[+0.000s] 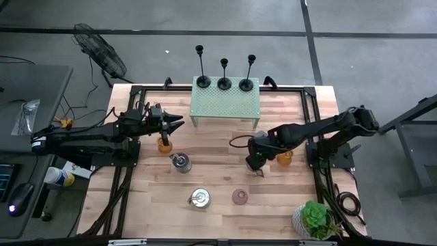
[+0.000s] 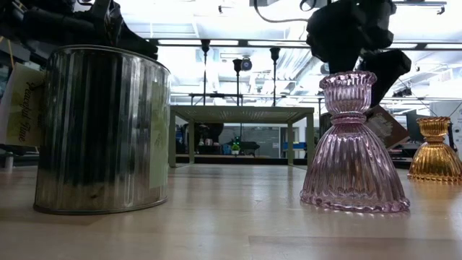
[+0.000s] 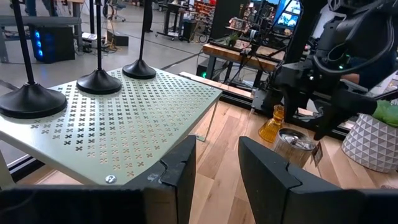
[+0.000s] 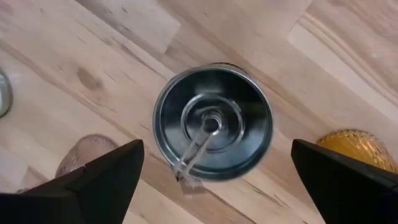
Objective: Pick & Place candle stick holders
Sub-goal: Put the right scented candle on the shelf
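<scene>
Light wood-plank table, black frame rails along sides. Pale green perforated metal stand at far edge carries three tall thin black metal candle stick holders in row. Left gripper hovers near stand's left corner, fingers slightly apart, empty. Right gripper hangs over shiny round metal tin, fingers wide apart. Pink ribbed glass holder, amber glass holder on table. Grey concrete floor, black fan, workshop benches beyond.

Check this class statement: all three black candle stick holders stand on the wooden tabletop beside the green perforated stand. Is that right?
Not quite. The three candle stick holders stand on top of the green perforated stand, not on the tabletop beside it. The high view shows their round bases along its far edge.
</scene>
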You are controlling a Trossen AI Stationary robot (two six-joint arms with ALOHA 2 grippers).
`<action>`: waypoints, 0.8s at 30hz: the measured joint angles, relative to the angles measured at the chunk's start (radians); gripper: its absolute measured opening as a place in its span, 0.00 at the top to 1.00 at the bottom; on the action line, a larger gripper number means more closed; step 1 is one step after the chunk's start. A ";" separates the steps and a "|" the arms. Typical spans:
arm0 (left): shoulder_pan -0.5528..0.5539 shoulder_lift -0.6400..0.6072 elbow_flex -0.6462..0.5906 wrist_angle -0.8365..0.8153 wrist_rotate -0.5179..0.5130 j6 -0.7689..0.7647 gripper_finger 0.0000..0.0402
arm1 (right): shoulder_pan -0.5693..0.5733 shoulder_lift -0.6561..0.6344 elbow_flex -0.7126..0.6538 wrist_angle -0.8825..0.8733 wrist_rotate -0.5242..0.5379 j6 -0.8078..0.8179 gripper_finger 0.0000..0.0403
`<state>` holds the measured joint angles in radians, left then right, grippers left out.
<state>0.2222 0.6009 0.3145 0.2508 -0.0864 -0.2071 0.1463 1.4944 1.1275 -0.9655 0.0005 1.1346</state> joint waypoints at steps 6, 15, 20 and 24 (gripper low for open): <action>0.000 0.000 0.000 0.000 0.000 0.000 0.71 | 0.005 0.022 0.000 0.028 0.030 0.025 0.01; 0.000 0.000 0.000 0.000 0.000 0.000 0.71 | 0.006 0.079 0.000 0.035 0.028 0.093 0.01; 0.000 0.000 0.000 0.000 0.000 0.000 0.71 | 0.007 0.109 0.000 0.043 0.027 0.103 0.01; 0.000 0.000 0.000 0.000 0.000 0.000 0.71 | 0.006 0.136 0.000 0.057 0.023 0.103 0.01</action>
<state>0.2218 0.6010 0.3145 0.2504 -0.0864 -0.2073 0.1520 1.6307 1.1275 -0.9085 0.0238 1.2377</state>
